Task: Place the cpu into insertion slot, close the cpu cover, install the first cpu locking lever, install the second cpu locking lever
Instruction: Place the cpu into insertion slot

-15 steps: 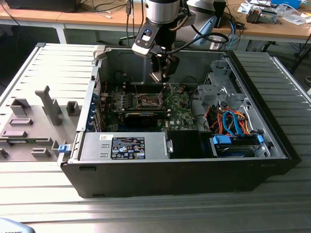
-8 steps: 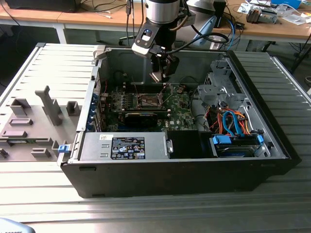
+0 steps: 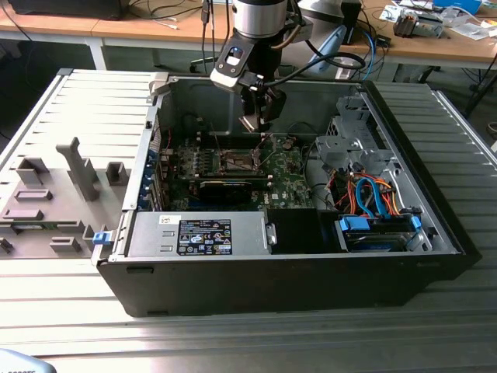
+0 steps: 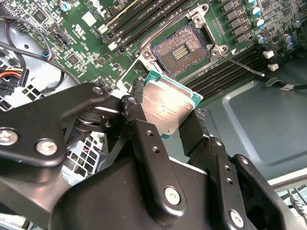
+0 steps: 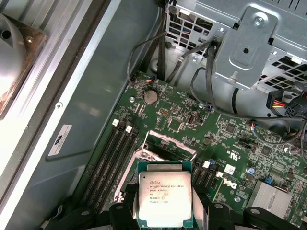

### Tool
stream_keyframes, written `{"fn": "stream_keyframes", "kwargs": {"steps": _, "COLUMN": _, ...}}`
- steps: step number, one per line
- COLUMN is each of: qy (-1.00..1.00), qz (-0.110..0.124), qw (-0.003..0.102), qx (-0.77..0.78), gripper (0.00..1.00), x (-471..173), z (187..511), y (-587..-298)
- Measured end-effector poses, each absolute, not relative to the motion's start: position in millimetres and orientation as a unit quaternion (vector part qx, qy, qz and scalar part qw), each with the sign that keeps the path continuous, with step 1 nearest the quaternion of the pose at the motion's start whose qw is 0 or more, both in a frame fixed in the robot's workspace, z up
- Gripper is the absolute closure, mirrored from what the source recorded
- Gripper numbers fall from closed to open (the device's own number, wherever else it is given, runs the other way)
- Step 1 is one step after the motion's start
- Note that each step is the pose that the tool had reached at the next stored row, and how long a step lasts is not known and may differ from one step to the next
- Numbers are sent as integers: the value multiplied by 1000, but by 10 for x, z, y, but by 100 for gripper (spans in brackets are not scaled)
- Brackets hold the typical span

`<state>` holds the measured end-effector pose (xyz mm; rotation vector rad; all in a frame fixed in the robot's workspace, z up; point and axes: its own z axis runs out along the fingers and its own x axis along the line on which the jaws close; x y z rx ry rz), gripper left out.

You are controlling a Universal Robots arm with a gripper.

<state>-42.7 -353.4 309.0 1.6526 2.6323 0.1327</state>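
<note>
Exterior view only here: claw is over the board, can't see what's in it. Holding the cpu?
Observer: Yes. In the second wrist view the claw grips the cpu by its edges.
Operator: Seated?
Observer: No. The cpu is clear of the insertion slot, and the slot's dark contact field lies bare.
Operator: Levers?
Observer: One thin lever juts out beside the slot and looks unlatched.
</note>
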Motion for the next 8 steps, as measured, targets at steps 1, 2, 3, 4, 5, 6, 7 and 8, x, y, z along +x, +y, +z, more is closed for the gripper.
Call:
{"fn": "stream_keyframes", "kwargs": {"steps": 1, "qy": 846, "qz": 43, "qw": 15, "qx": 532, "gripper": 46, "x": -427, "z": 3090, "y": -3534}}
{"fn": "stream_keyframes", "kwargs": {"steps": 2, "qy": 846, "qz": 43, "qw": 15, "qx": 532, "gripper": 46, "x": -427, "z": 3090, "y": -3534}}
{"fn": "stream_keyframes", "kwargs": {"steps": 3, "qy": 845, "qz": 43, "qw": 15, "qx": 532, "gripper": 46, "x": -427, "z": 3090, "y": -3534}}
{"fn": "stream_keyframes", "kwargs": {"steps": 4, "qy": 845, "qz": 43, "qw": 15, "qx": 533, "gripper": 46, "x": -427, "z": 3090, "y": -3534}}
{"fn": "stream_keyframes", "kwargs": {"steps": 5, "qy": 845, "qz": 43, "qw": 15, "qx": 533, "gripper": 46, "x": -427, "z": 3089, "y": -3534}}
{"fn": "stream_keyframes", "kwargs": {"steps": 6, "qy": 845, "qz": 43, "qw": 15, "qx": 533, "gripper": 46, "x": -427, "z": 3089, "y": -3534}}
{"fn": "stream_keyframes", "kwargs": {"steps": 7, "qy": 844, "qz": 43, "qw": 15, "qx": 534, "gripper": 46, "x": -427, "z": 3090, "y": -3534}}
{"fn": "stream_keyframes", "kwargs": {"steps": 8, "qy": 844, "qz": 43, "qw": 15, "qx": 534, "gripper": 46, "x": -427, "z": 3090, "y": -3534}}
